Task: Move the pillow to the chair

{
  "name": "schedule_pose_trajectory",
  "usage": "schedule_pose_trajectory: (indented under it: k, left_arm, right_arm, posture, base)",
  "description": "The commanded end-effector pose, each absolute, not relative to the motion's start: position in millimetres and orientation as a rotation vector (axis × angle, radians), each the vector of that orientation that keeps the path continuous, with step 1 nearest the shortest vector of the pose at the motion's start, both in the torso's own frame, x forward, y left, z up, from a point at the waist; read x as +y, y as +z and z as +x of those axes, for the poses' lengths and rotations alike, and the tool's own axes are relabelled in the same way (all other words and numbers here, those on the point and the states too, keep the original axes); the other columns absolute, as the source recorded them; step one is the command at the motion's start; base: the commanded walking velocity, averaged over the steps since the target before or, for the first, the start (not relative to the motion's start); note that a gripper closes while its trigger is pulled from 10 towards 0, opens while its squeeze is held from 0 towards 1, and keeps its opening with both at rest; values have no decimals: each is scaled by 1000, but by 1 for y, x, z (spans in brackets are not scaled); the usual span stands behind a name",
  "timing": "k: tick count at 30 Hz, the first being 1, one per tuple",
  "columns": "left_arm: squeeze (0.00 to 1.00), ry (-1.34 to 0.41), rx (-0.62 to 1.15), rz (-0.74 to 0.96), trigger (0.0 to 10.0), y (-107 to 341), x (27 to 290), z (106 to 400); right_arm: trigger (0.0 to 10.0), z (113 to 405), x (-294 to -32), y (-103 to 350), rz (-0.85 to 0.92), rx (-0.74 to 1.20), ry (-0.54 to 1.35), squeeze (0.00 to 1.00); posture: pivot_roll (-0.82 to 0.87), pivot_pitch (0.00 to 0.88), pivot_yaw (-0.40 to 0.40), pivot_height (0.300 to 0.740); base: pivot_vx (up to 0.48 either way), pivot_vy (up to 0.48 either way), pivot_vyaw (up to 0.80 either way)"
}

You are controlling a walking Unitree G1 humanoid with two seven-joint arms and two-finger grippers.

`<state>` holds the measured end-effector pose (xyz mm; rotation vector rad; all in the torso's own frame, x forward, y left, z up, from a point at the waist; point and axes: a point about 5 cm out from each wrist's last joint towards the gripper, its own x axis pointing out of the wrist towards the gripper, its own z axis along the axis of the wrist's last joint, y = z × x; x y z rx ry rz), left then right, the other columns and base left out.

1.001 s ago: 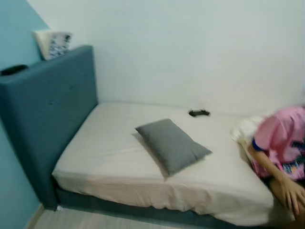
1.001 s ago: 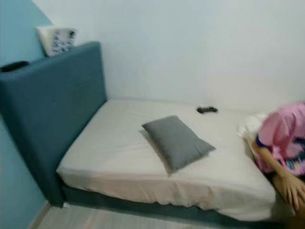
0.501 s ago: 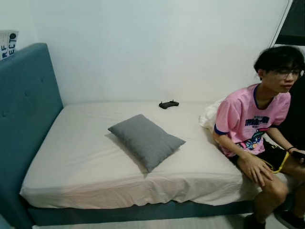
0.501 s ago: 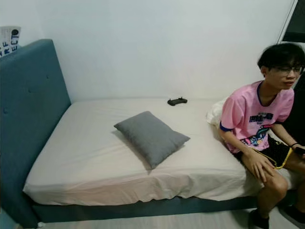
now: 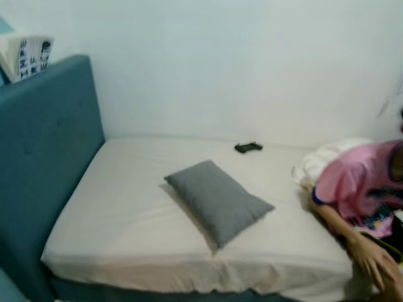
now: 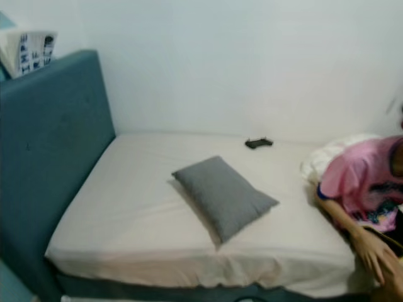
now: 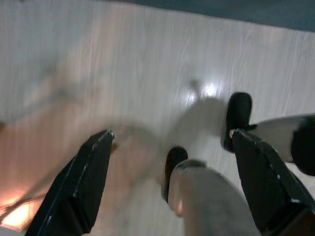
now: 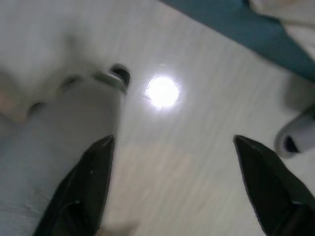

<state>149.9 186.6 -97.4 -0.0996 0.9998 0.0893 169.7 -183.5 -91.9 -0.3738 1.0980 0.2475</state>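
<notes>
A grey pillow [image 5: 219,200] lies tilted on the middle of the bed [image 5: 119,214], on a cream sheet. Both arms hang idle. In the left wrist view my left gripper [image 7: 172,162] is open over the pale wooden floor, with the robot's own legs and feet below it. My right gripper [image 8: 172,167] is open too, hanging over the floor beside the bed's blue base [image 8: 231,34]. Nothing is between either pair of fingers.
A person in a pink shirt [image 5: 362,195] sits on the bed's right end, a hand [image 5: 378,264] near the edge. A small black controller [image 5: 248,147] lies by the wall. A tall blue headboard [image 5: 44,157] stands at the left, a white box [image 5: 28,55] on top.
The camera has swung left and tilted: the bed and pillow sit further right in the picture, and the person is now cut off at the right edge. The pillow has not moved.
</notes>
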Motion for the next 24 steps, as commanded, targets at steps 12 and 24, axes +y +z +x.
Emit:
schedule_pose_trajectory:
  k: [12, 24]
  left_arm:
    - [0, 76, 989, -104, 10000, -97, 184, 152]
    - [0, 66, 994, -103, 10000, -97, 182, 152]
  right_arm:
    - [10000, 165, -185, -94, -367, 1119, 231, 0]
    - [10000, 164, -186, -94, -367, 1119, 226, 0]
  posture:
    - [5, 5, -44, 740]
    - [5, 4, -43, 740]
  base:
    - [371, 0, 0]
    - [0, -177, 0]
